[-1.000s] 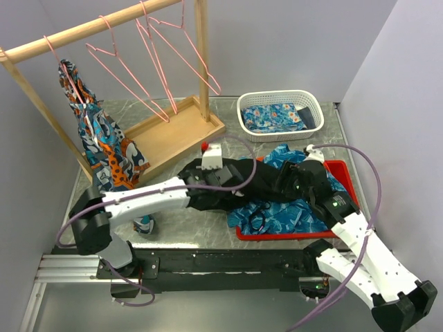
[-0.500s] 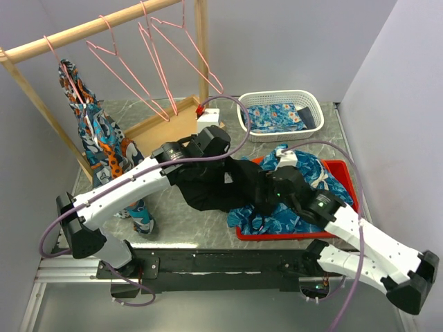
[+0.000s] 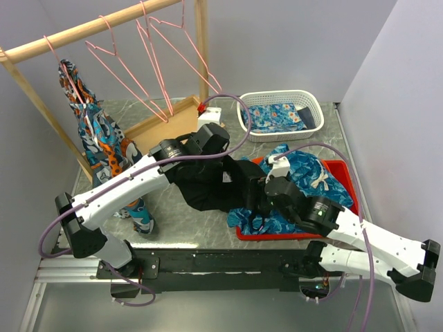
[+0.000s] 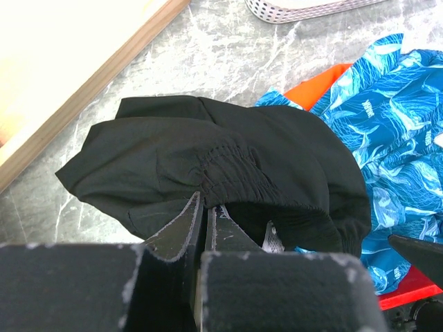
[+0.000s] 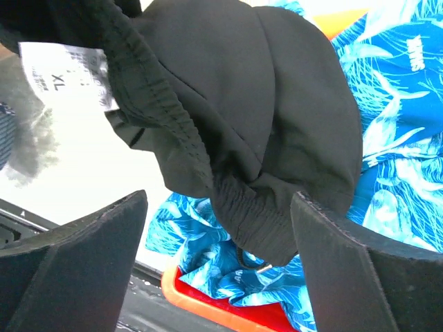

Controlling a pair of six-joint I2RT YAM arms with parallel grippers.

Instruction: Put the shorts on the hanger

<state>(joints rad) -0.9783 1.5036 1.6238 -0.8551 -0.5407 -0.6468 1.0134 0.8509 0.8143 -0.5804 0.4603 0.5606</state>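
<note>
The black shorts [image 3: 225, 187] hang bunched over the table's middle, their right end on the red tray [image 3: 348, 170]. My left gripper [image 3: 206, 164] is shut on their elastic waistband, seen close in the left wrist view [image 4: 205, 200] with the fabric [image 4: 228, 149] spreading beyond. My right gripper [image 3: 260, 195] is open beside the shorts' right end. In the right wrist view [image 5: 220, 200] the shorts [image 5: 277, 104] hang between the spread fingers [image 5: 346, 270], not gripped, with a pale XL label [image 5: 66, 72] showing. Several pink hangers [image 3: 128, 72] hang on the rack.
The wooden rack [image 3: 90, 28] stands at the back left on a wooden base [image 3: 163, 135], with an orange-and-blue garment [image 3: 100, 142] on its left end. A blue patterned cloth [image 3: 311, 173] fills the red tray. A white basket [image 3: 280, 97] sits at the back right.
My left arm has lifted the shorts up and back toward the rack base. My right arm has swung left, its open gripper now at the shorts' right end.
</note>
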